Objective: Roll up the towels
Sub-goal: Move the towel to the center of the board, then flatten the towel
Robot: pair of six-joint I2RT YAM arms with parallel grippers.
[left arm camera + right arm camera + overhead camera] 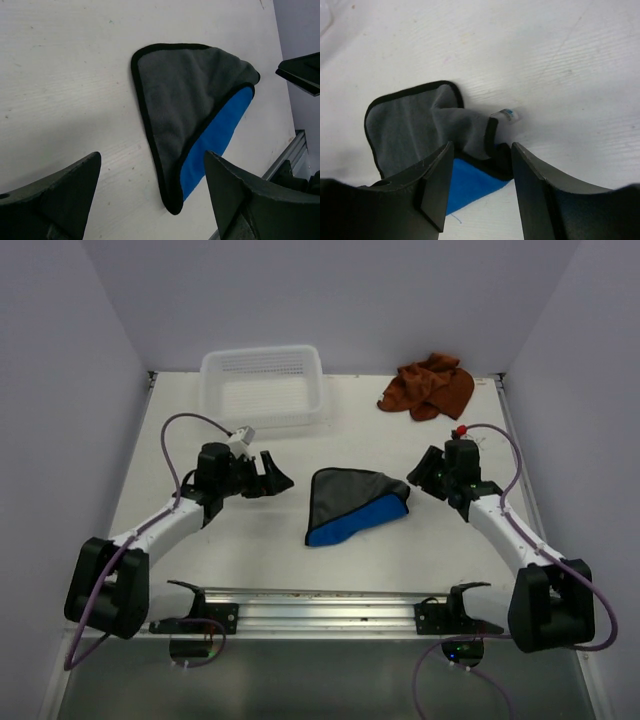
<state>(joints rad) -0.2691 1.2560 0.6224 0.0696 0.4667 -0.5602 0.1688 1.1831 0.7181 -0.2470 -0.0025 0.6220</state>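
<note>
Two grippers are hovering with jaws open and gripping nothing: the left gripper (pixel 278 478) near the blue towel's (pixel 352 502) left edge, the right gripper (pixel 422 476) just beside its right tip. The towel, folded into a gray-backed wedge, is lying mid-table (pixel 250 550). The rust-brown towel (pixel 428 388) is sitting crumpled at the far right corner, well apart from the white basket (pixel 212 390).
</note>
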